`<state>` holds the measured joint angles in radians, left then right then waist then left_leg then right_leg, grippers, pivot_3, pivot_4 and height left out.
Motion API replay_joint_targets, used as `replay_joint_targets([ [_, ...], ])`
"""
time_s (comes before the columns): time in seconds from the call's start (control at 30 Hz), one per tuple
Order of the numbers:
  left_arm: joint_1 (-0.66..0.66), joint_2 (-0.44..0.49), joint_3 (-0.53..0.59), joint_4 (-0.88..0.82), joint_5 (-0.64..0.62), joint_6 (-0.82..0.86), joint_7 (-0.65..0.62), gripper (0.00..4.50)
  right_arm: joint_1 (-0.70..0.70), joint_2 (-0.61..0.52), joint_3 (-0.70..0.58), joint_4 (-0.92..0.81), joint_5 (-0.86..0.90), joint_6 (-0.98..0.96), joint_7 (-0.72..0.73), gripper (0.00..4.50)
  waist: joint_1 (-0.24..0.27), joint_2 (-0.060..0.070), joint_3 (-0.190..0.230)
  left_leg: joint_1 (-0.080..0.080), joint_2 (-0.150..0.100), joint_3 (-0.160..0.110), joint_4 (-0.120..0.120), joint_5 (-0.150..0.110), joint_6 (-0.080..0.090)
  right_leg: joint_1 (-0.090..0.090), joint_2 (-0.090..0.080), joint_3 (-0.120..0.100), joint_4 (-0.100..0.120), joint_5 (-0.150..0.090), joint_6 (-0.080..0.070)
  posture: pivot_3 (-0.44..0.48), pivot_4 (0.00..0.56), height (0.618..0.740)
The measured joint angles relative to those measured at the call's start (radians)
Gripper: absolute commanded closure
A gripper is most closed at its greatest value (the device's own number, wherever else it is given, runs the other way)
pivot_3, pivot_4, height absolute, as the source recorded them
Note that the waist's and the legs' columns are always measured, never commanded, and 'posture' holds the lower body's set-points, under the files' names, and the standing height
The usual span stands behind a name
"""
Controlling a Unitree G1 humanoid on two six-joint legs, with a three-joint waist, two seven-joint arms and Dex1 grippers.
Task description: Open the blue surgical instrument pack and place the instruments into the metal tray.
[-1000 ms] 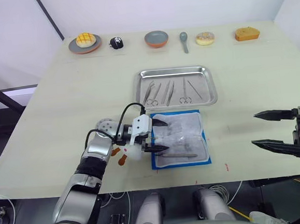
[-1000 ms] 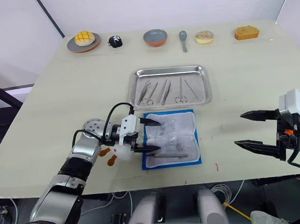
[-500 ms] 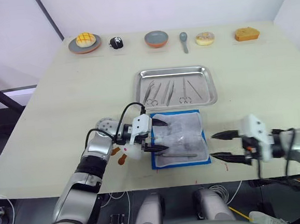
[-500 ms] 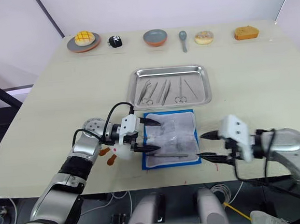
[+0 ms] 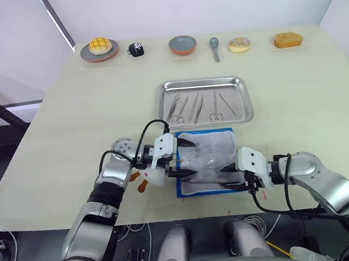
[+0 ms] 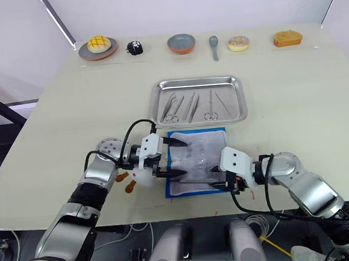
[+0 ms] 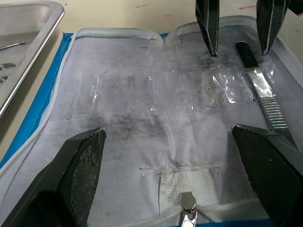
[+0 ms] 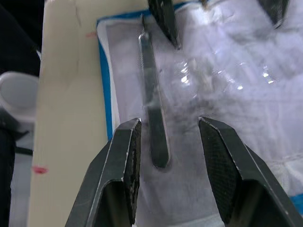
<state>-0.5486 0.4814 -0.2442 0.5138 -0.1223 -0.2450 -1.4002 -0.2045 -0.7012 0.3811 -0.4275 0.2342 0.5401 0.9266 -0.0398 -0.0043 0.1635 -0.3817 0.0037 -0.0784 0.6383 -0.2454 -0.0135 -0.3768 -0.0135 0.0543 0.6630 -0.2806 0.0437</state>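
- Clearing the last tool out of the pack looks to be the step in hand: the tabletop (image 5: 87, 101) fills most of the left eye view, with a row of plates and food along its upper edge, well apart from the work.
- Sitting at the centre of that view, the metal tray (image 5: 248, 109) already holds several slim silvery instruments (image 5: 196, 107) lying side by side; it is shallow, shiny, with rounded corners and a raised rim.
- Lying just below the tray and near it, the blue surgical instrument pack (image 5: 208, 156) is folded open, its whitish clear pocketed lining up and a blue border showing around the edge.
- Resting at the pack's left edge, the left end effector (image 5: 185, 158) has its fingers spread, one toward the upper part of the lining and one toward the lower.
- Reaching in from the lower right, the right end effector (image 5: 231, 178) is spread too, its fingers either side of the remaining tool without pinching it, as the right wrist view shows.
- Remaining in the pack near its lower edge, one flat, scalpel-like handle (image 8: 152, 106) lies partly under clear film.
- Judging from this, the next move calls for the right fingers to close on that thin handle, draw it free of the pocket, then carry it up to the tray.
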Motion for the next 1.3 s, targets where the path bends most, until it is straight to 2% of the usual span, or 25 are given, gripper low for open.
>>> replay_joint_targets([
  [0.6, 0.004, 0.004, 0.000, -0.013, 0.000, 0.013, 0.007, 0.00, -0.008, 0.019, 0.035, 0.036, -0.089, -0.069, 0.009, 2.50, -0.001, -0.002, -0.003, 0.001, 0.000, 0.000, 0.000, 0.000, 0.000, 0.000, 0.001, 0.000, 0.001, 0.000, 0.000, 0.000, 0.150, 0.740],
  [0.7, 0.005, 0.004, -0.001, -0.012, 0.001, 0.014, 0.009, 0.00, -0.008, 0.025, 0.040, 0.042, -0.089, -0.053, 0.007, 3.29, -0.001, -0.002, -0.005, 0.001, 0.000, 0.000, 0.000, 0.000, 0.000, 0.000, 0.001, 0.000, 0.001, 0.000, 0.000, 0.000, 0.150, 0.740],
  [0.73, 0.005, 0.004, -0.001, -0.011, 0.001, 0.014, 0.009, 0.00, -0.007, 0.027, 0.042, 0.042, -0.089, -0.048, 0.007, 3.74, -0.001, -0.003, -0.006, 0.001, 0.000, 0.000, 0.000, 0.000, 0.000, 0.000, 0.001, 0.000, 0.001, 0.000, 0.000, 0.000, 0.150, 0.740],
  [0.77, 0.005, 0.004, -0.001, -0.010, 0.002, 0.014, 0.011, 0.00, -0.007, 0.027, 0.044, 0.040, -0.088, -0.045, 0.009, 4.48, -0.001, -0.003, -0.008, 0.002, 0.000, 0.000, 0.000, 0.000, 0.000, 0.001, 0.001, 0.000, 0.001, 0.000, 0.000, 0.000, 0.150, 0.740],
  [1.03, 0.008, 0.004, -0.001, -0.011, 0.003, 0.015, 0.021, 0.00, -0.016, 0.023, 0.051, 0.032, -0.091, -0.023, 0.006, 4.48, -0.001, -0.007, -0.014, 0.002, 0.001, 0.000, 0.000, 0.000, 0.000, 0.001, 0.000, 0.000, 0.001, 0.000, 0.000, 0.000, 0.150, 0.740],
  [1.3, 0.014, 0.004, -0.002, -0.021, 0.002, 0.016, 0.026, 0.00, -0.122, -0.027, 0.091, -0.046, -0.091, 0.155, 0.038, 4.48, -0.002, -0.006, -0.013, 0.001, 0.000, -0.005, 0.000, 0.000, 0.000, 0.000, -0.001, 0.000, 0.000, 0.000, 0.000, 0.000, 0.150, 0.740],
])
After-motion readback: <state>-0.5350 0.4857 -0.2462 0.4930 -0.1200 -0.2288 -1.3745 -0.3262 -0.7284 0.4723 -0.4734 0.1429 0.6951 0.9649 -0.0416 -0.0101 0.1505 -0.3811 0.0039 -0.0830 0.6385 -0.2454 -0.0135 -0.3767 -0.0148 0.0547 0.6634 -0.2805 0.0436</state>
